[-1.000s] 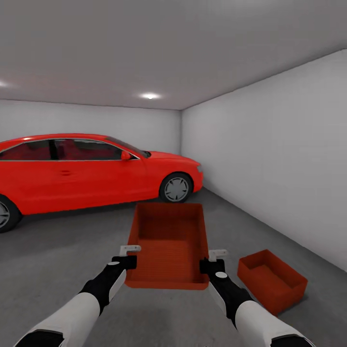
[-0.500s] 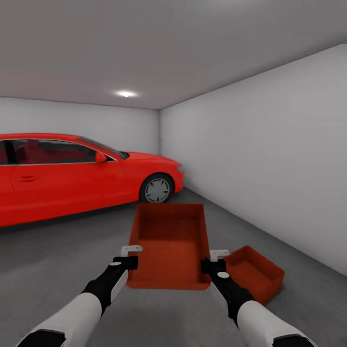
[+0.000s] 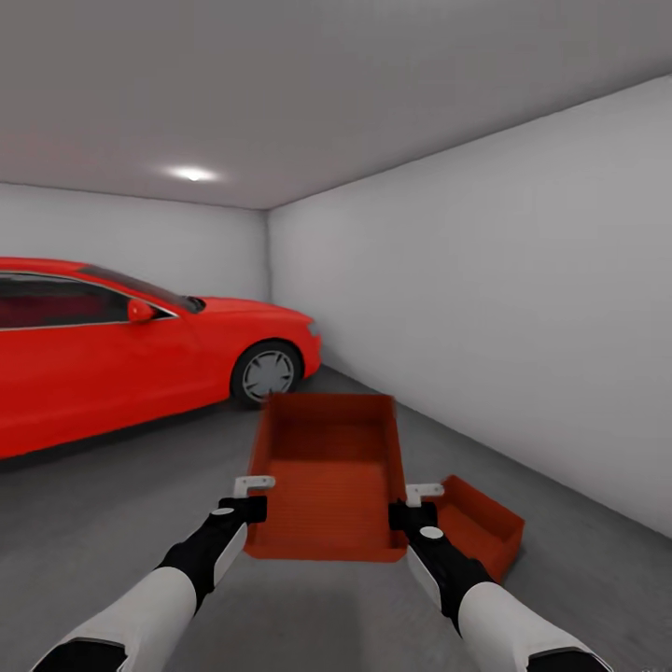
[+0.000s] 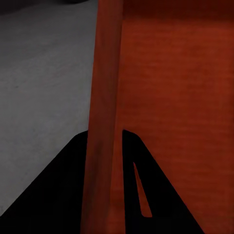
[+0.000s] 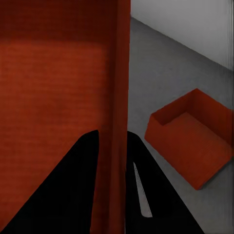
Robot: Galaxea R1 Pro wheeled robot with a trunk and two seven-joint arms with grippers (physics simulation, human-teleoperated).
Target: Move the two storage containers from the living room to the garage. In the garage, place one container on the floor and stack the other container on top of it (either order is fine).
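I am in the garage, holding one orange-red storage container (image 3: 327, 476) level in front of me, above the floor (image 3: 112, 523). My left gripper (image 3: 250, 499) is shut on its left wall (image 4: 102, 122), and my right gripper (image 3: 408, 502) is shut on its right wall (image 5: 117, 97). The other storage container (image 3: 481, 523) sits on the dark grey concrete to the lower right of the held one, partly hidden behind my right hand; the right wrist view shows this container (image 5: 190, 139) open and empty on the floor.
A red car (image 3: 121, 345) stands at the left. A plain pale wall (image 3: 485, 308) runs along the right. Bare concrete lies between the car and the wall.
The whole view has swung to the right: the car and ceiling light slid left. The floor container now shows closer beside the held one. Both grippers keep their hold.
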